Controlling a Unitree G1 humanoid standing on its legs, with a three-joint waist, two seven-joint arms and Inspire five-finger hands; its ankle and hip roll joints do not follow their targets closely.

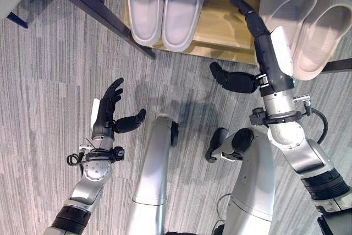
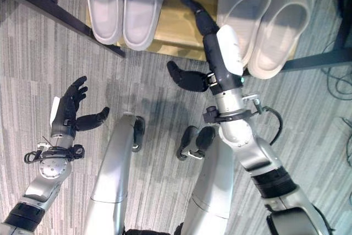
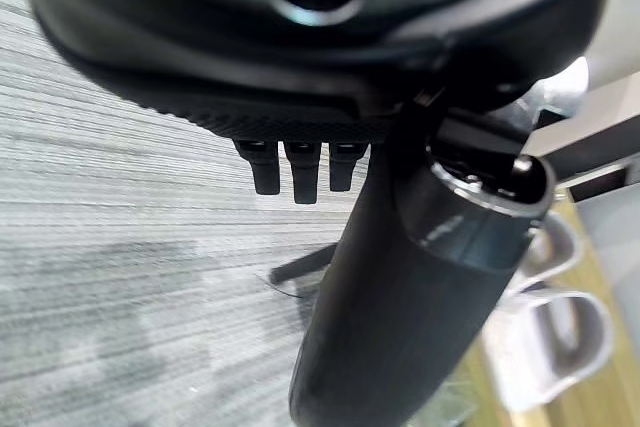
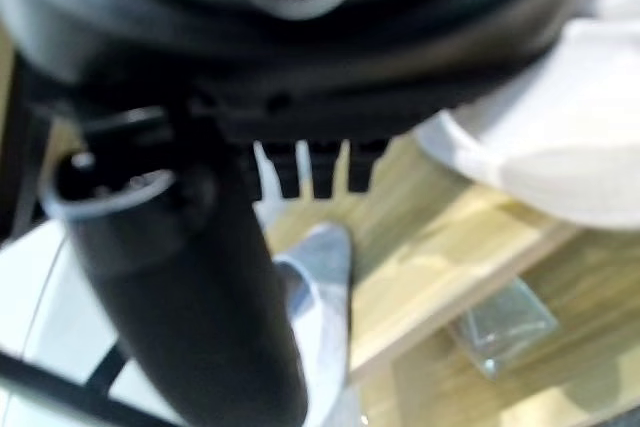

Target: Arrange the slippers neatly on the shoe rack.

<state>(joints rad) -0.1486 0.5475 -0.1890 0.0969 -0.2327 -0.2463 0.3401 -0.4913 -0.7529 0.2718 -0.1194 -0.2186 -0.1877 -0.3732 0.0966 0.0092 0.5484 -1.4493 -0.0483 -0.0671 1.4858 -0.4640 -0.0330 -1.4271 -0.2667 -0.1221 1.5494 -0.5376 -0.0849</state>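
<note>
Right hand (image 1: 263, 45) reaches over the wooden shelf (image 1: 225, 23), fingers straight and thumb spread, holding nothing; the beige slippers (image 1: 308, 15) sit just to its right, the lavender slippers (image 1: 162, 4) well to its left. Left hand (image 1: 110, 111) hovers relaxed and empty above the grey carpet (image 1: 44, 92).
</note>
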